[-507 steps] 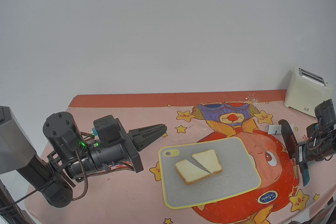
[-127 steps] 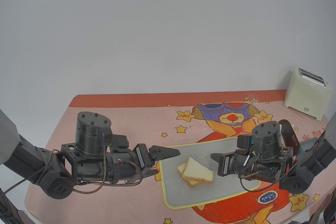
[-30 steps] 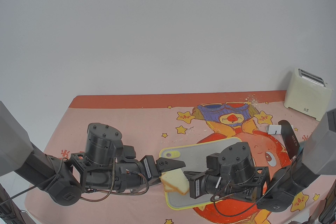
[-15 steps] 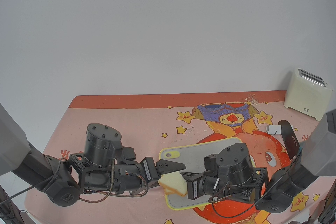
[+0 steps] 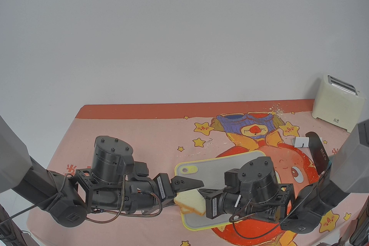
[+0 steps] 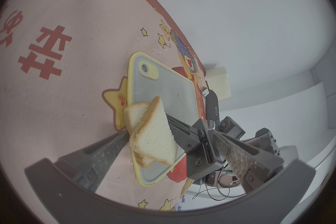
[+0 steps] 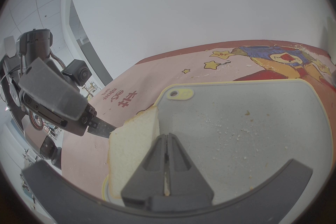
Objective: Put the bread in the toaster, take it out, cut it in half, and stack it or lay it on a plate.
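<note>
The left hand point(image 5: 188, 190) lies low over the surface point(image 5: 134, 127), its two fingers spread wide, and the bread point(image 5: 190, 200) sits in the gap between them without being clamped. In the left wrist view one finger point(image 6: 101, 154) touches the side of the bread point(image 6: 152, 135), while the other finger point(image 6: 245, 161) stands well apart from it. The bread is in two halves, one on top of the other; the upper half is tilted and leans across the lower one. The stack rests at the corner of the grey, yellow-rimmed cutting board point(image 5: 219, 166) nearest the left hand and hangs partly over its edge. The right hand point(image 5: 201, 191) faces the left one from the opposite side, fingers pressed together with nothing between them, and their joined tips point(image 7: 166, 144) touch the cut face of the bread point(image 7: 131, 144). The bare part of the board, dotted with crumbs, lies beneath and behind the right hand. Well behind that hand, a black-bladed knife point(image 5: 318, 150) rests on the surface, and the white toaster point(image 5: 338, 104) stands farther off at the far corner.
</note>
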Tool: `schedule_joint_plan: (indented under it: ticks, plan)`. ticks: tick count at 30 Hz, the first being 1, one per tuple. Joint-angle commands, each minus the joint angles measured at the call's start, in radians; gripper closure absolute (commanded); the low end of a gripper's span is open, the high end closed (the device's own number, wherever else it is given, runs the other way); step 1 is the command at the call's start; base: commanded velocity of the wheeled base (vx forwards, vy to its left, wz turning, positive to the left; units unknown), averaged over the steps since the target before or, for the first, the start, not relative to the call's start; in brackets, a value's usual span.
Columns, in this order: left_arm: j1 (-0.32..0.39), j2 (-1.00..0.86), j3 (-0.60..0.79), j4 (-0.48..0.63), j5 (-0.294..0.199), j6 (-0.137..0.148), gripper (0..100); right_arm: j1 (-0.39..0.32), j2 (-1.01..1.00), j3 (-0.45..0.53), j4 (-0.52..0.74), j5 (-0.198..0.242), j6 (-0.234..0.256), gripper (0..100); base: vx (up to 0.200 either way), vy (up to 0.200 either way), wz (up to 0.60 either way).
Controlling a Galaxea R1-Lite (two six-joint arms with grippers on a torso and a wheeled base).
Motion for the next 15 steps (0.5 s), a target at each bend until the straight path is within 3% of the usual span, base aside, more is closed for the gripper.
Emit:
schedule_joint_plan:
  ticks: [1,15]
  plan:
    - [0.000,-0.015,-0.001,-0.008,0.002,0.000,0,-0.004,0.011,0.015,-0.043,-0.002,-0.001,100,0.000,0.000,0.00]
    - [0.001,-0.042,-0.001,-0.005,0.002,0.000,0,-0.018,0.003,0.019,-0.041,-0.002,-0.001,100,0.000,0.000,0.00]
